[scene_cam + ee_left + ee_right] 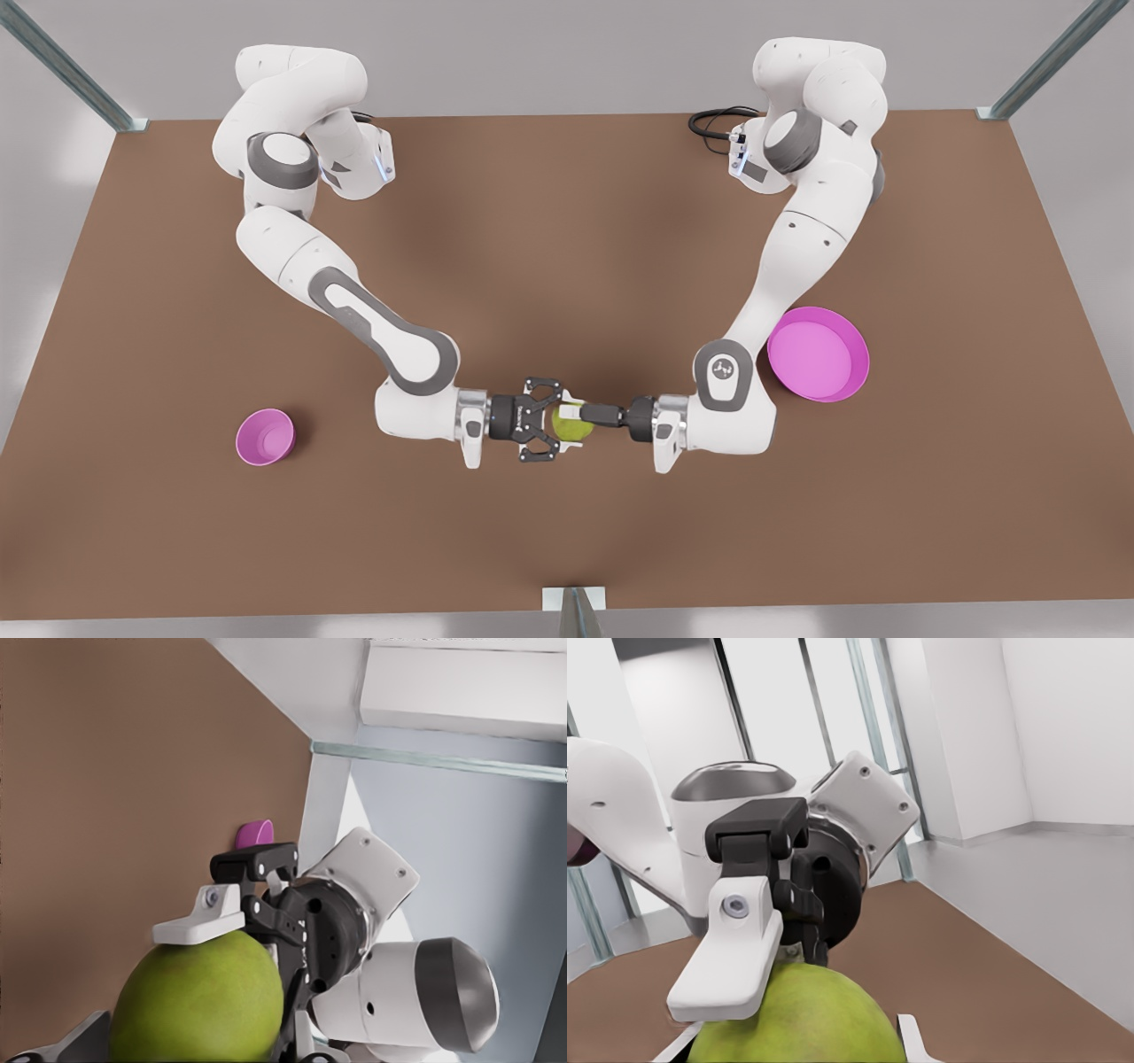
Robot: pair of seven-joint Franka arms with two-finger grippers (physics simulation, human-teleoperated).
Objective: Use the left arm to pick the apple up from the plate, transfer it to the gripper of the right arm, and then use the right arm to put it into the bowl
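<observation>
The left claw [578, 414] is reaching in from the right of the front view, near the lower middle of the frame, and is gripping the apple [574, 428] with its fingers closed on it. In the right wrist view, one of its white fingers [731, 970] is pressing on top of the green apple [797, 1023].

The right claw [568, 424] is meeting it from the left of the front view, its black linkages spread wide and its fingers also closing on the apple. In the left wrist view, one of its white fingers [197, 923] is sitting on top of the apple [199, 1001].

The apple is hanging between the two claws, above the brown desk [567, 221].

The pink plate [811, 350] is lying at the right of the front view, just beside the left arm's wrist. The small pink bowl [264, 437] is standing at the lower left, well apart from the claws, and is peeking out behind the right claw in the left wrist view [255, 833].
</observation>
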